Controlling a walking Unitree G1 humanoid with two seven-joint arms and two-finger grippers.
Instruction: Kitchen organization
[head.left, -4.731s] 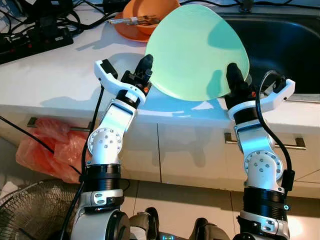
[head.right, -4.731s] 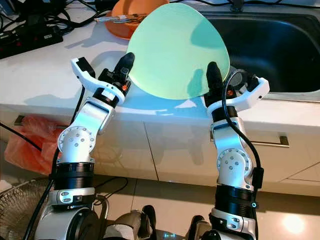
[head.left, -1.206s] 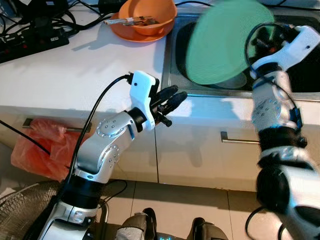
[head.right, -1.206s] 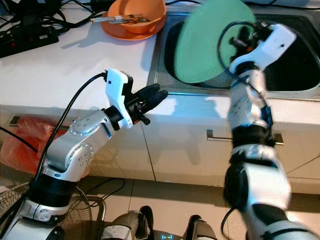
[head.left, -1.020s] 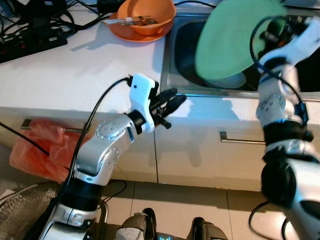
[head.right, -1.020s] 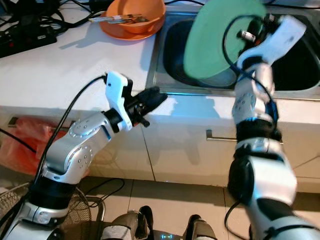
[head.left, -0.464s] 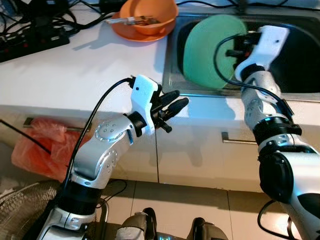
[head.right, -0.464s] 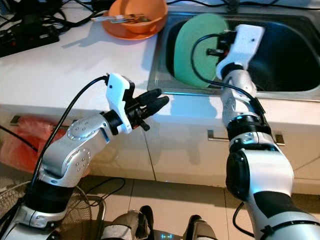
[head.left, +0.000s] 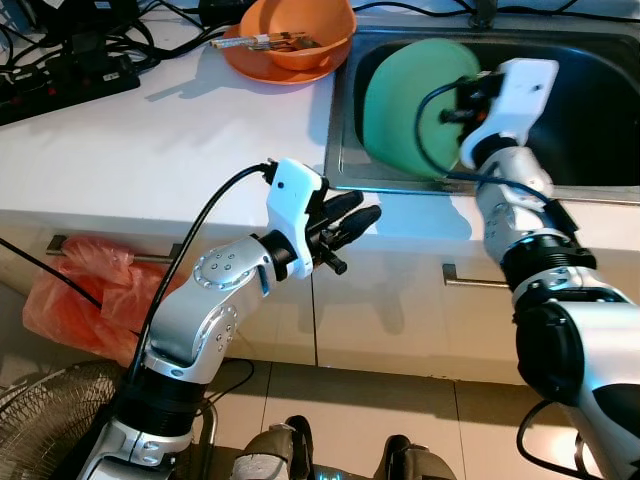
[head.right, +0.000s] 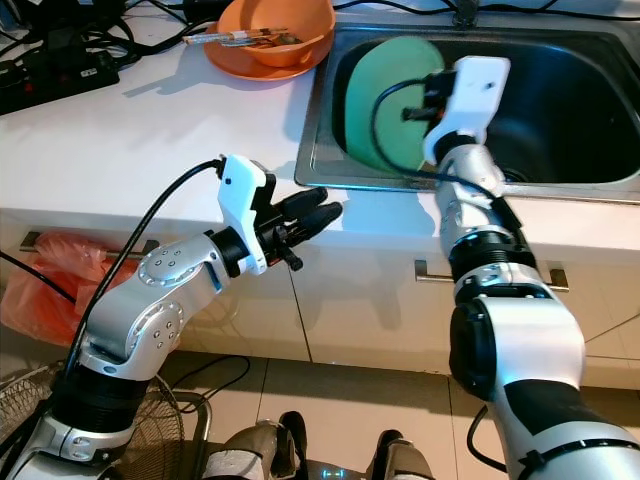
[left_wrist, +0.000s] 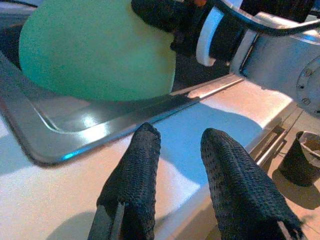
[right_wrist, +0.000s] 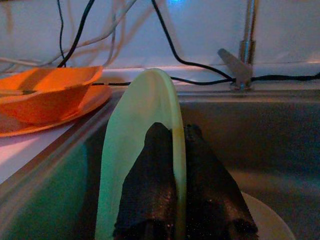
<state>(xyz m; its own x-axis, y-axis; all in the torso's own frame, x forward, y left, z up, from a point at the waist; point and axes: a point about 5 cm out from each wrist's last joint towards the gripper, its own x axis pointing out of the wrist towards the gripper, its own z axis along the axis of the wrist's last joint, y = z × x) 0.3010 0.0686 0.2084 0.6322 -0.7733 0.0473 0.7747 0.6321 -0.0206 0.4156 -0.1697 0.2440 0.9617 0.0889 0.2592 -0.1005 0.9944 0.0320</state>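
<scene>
Low in the middle of the left eye view, the left gripper (head.left: 352, 218) hovers off the counter (head.left: 150, 150) edge, fingers slightly apart and holding nothing. Farther up, the right gripper (right_wrist: 172, 150) is pinched on the rim of the green plate (head.left: 410, 105) (stiff, probably light and slippery, so an edge grip suits it). It stands on edge inside the sink (head.left: 600, 110), faces turned sideways, beside the orange bowl (head.left: 295, 30).

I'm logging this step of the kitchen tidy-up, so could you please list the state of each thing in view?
Green plate: on edge, inside the sink, clamped.
Right hand: shut on the plate's rim.
Left hand: open, holding nothing, at the counter edge.
Sink: a white dish lies in it.
Orange bowl: upright on an orange plate, utensils inside.
</scene>
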